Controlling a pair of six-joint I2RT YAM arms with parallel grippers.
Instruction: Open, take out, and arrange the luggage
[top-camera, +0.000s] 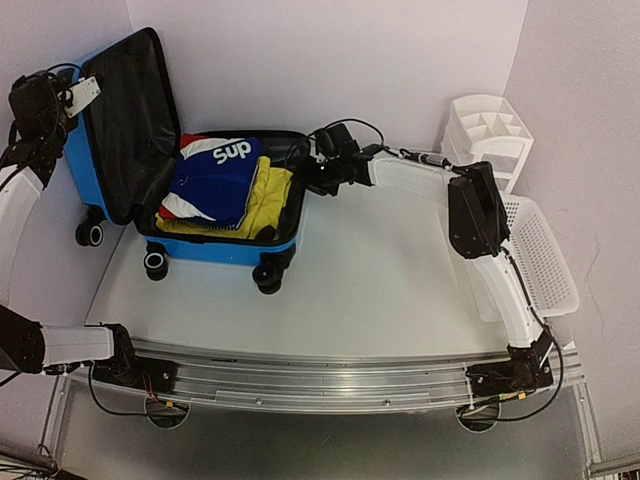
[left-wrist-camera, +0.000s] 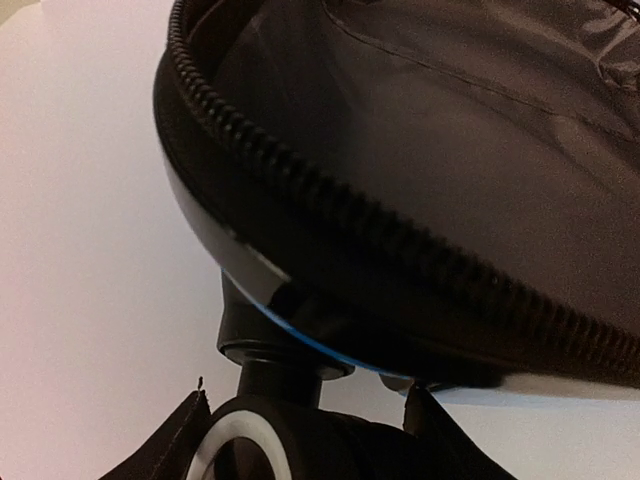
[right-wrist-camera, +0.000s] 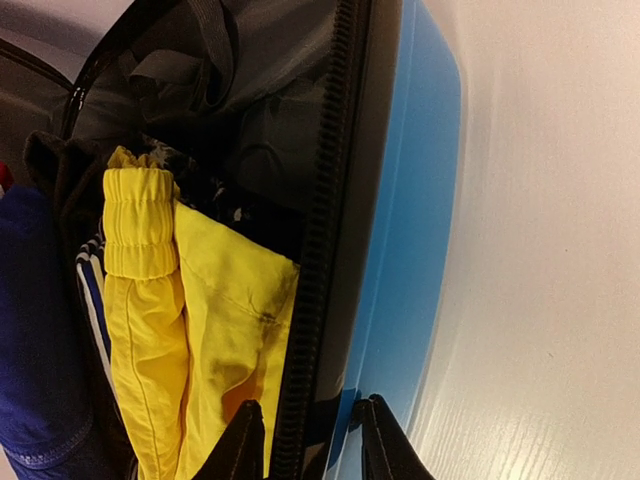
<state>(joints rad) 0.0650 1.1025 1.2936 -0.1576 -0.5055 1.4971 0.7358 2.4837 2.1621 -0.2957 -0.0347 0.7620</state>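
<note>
Top external view, starting at 9 o'clock: the left gripper (top-camera: 78, 95) hangs high beside the outer face of the raised lid (top-camera: 130, 130), near its far top corner; in the left wrist view its fingertips (left-wrist-camera: 195, 415) are spread, with a white-ringed caster wheel (left-wrist-camera: 240, 450) held between them and the lid's curved zip edge just above.

The blue hard-shell suitcase (top-camera: 230, 250) lies open at about 10 o'clock on the white table (top-camera: 380, 280); its lid stands nearly upright on the left with the black lining facing right, and the base lies flat, wheels toward 6 o'clock. Inside the base a folded navy garment (top-camera: 215, 175) with red and white panels and white "sup" lettering lies on top; a yellow garment (top-camera: 270, 200) shows under it and toward 3 o'clock, reaching the right wall.

At the base's far right corner, around 12 o'clock on the table, sits the right gripper (top-camera: 318, 175); the right wrist view shows its claw pinching the suitcase wall, one finger inside against the yellow cloth, the other outside on the blue shell, with the black zip band (right-wrist-camera: 315, 250) filling the gap.

At 2 o'clock a white compartmented organiser (top-camera: 490, 130) stands by the wall; at 3 o'clock a white slatted basket (top-camera: 545, 255) lies along the table's right edge.
</note>
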